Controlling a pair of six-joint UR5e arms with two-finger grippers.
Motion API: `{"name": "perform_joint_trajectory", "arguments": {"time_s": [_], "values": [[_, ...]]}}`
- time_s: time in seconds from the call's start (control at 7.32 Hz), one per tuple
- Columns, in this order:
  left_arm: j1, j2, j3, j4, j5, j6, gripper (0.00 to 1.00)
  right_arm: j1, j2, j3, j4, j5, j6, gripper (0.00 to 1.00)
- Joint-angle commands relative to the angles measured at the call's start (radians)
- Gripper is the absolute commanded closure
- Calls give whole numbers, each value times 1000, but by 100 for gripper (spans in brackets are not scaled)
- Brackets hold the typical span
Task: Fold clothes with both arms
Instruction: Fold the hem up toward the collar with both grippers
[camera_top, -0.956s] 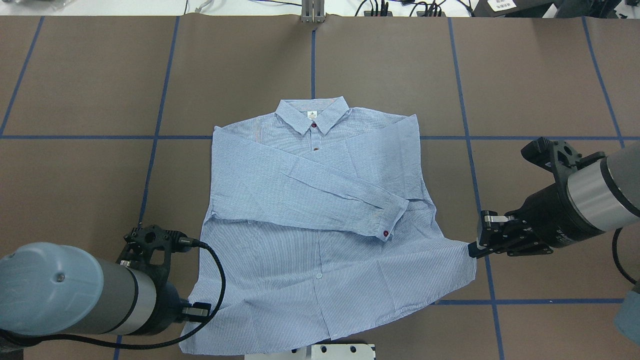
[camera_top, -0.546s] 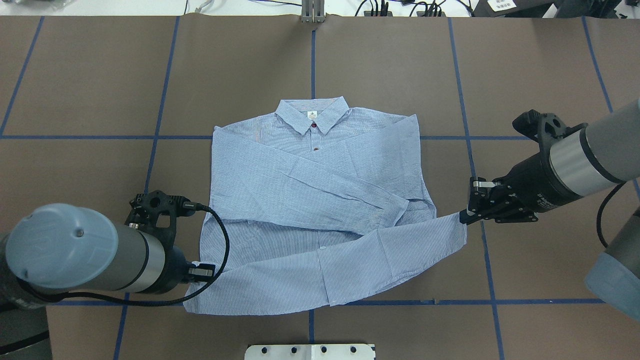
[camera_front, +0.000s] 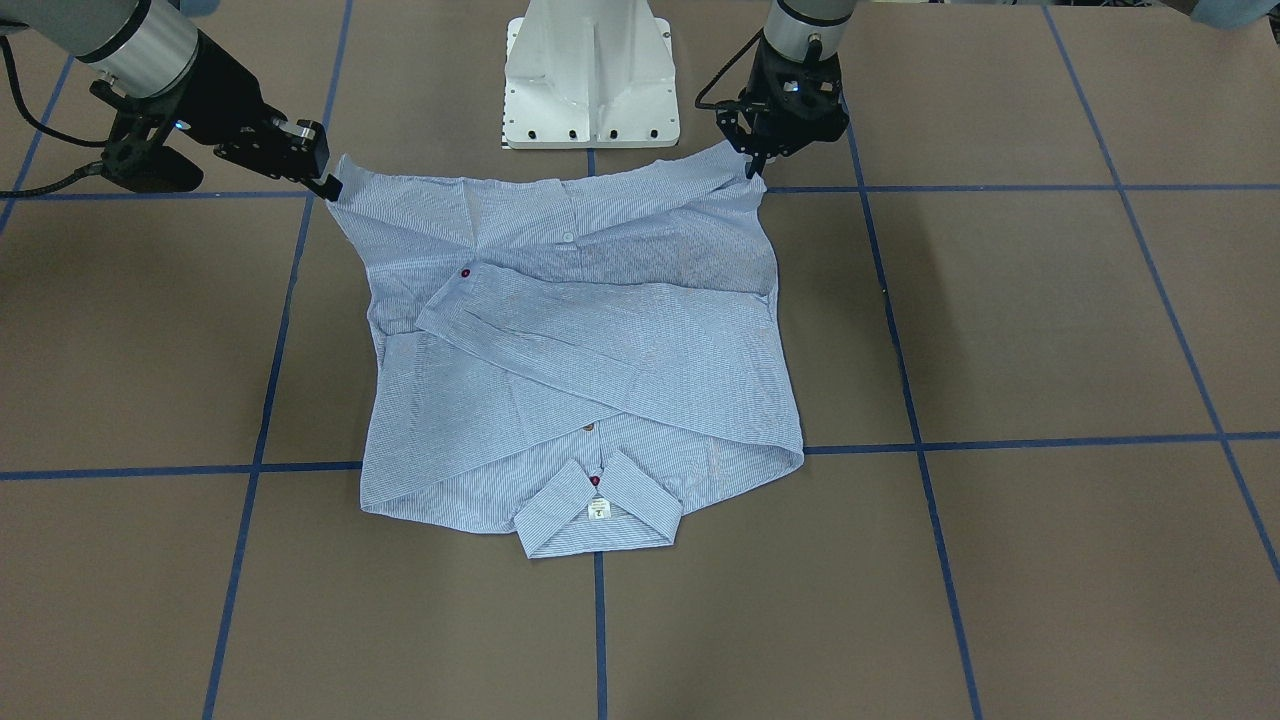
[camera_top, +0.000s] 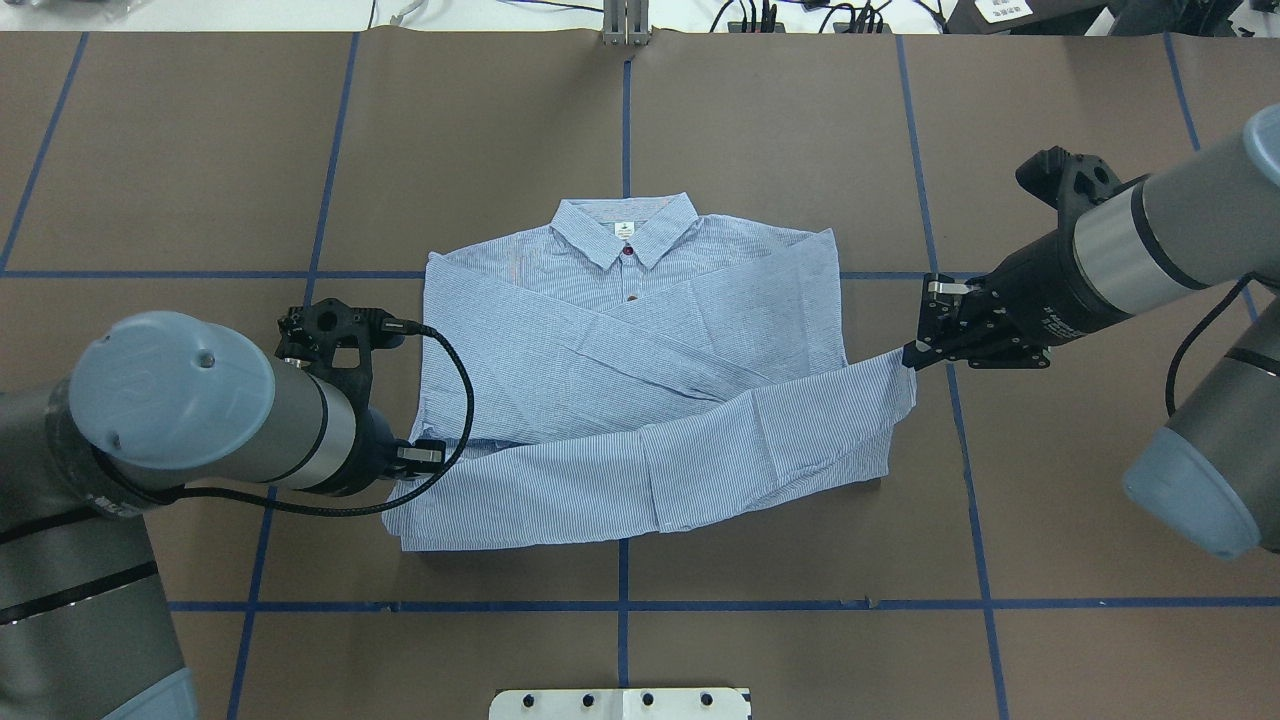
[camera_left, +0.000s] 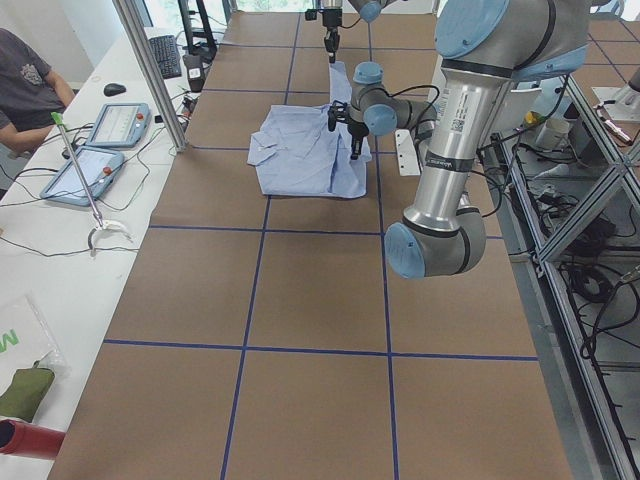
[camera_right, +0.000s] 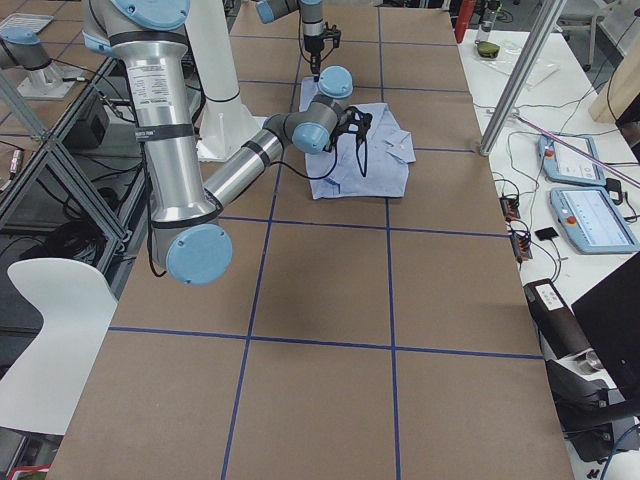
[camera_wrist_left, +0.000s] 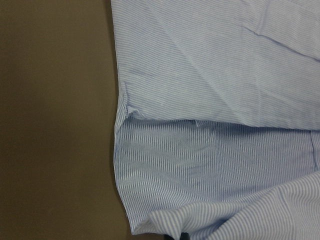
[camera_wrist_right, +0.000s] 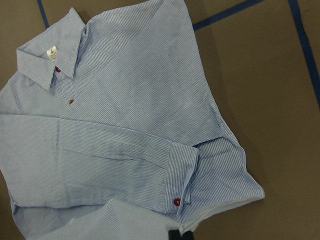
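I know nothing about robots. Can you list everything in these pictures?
shirt: one, light blue-and-white striped, mid-table, sleeves folded across, hem lifted.
table: one, brown with blue tape grid.
pedestal: one, white, at the robot's table edge.
tablets: two, grey-blue, side bench.
person: one, dark grey top, at the bench.
left arm: one, grey with light-blue caps, jaws shut on one hem corner.
right arm: one, same colours, jaws shut on the other corner.

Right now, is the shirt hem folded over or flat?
Partly folded: left tool and right tool hold the hem corners raised, lower shirt doubled back.
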Motion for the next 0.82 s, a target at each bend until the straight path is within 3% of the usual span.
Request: {"name": "perform_joint_trajectory", "arguments": {"time_s": [0.0, 0.68], "values": [[-65, -8, 34, 1, -4, 44, 100, 4, 51, -62, 0, -31, -3, 100], [-106, -76, 120, -16, -4, 62, 100, 45, 116, -126, 2, -51, -28, 100]]}}
